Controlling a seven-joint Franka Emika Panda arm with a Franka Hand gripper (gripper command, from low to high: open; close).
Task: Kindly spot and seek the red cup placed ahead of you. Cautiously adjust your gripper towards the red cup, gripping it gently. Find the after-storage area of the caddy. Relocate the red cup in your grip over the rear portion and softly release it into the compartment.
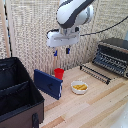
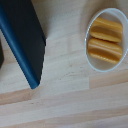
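Observation:
The red cup stands on the wooden table behind the upright dark blue slab, partly hidden by it. My gripper hangs well above the cup, its two blue-tipped fingers apart and holding nothing. The black caddy with its inner partition fills the exterior view's lower left. The wrist view shows neither the cup nor my fingers.
A dark blue book-like slab stands between cup and caddy. A white bowl with yellow pieces sits to the exterior view's right of the cup. A toaster oven with a pulled-out rack stands at the back right.

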